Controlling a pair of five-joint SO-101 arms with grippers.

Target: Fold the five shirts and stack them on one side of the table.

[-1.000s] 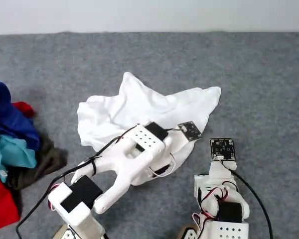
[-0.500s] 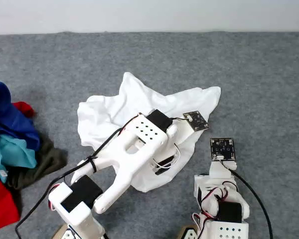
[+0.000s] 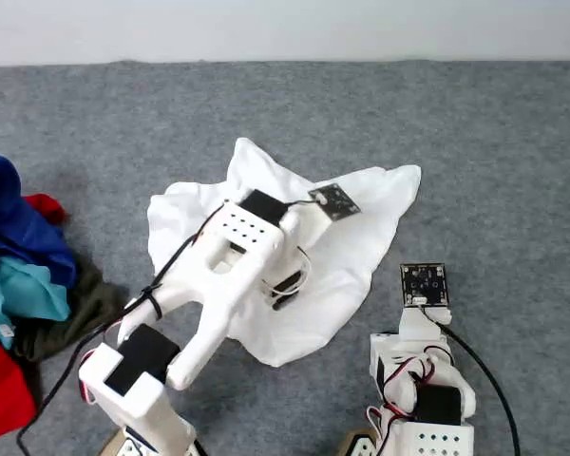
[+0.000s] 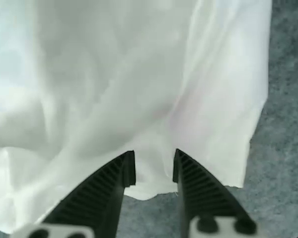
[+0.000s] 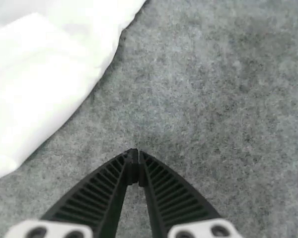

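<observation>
A crumpled white shirt point(image 3: 356, 233) lies spread in the middle of the grey table. The left arm point(image 3: 237, 237) stretches over its centre. In the left wrist view my left gripper point(image 4: 154, 167) hangs open just above the white shirt point(image 4: 114, 74), near its hem, with cloth showing through the gap between the fingers. The right arm point(image 3: 421, 375) sits folded at the near right edge. My right gripper point(image 5: 134, 157) is shut and holds nothing, over bare carpet beside an edge of the white shirt point(image 5: 35, 64).
A heap of unfolded shirts lies at the table's left edge: blue point(image 3: 9, 218), teal point(image 3: 19, 290), dark olive point(image 3: 85, 309) and red point(image 3: 0, 389). Grey carpet point(image 3: 503, 171) stretches bare to the right of and behind the white shirt.
The left arm has swung from the shirt's near right part back toward its centre and left, uncovering the shirt's near corner. The right arm has kept still.
</observation>
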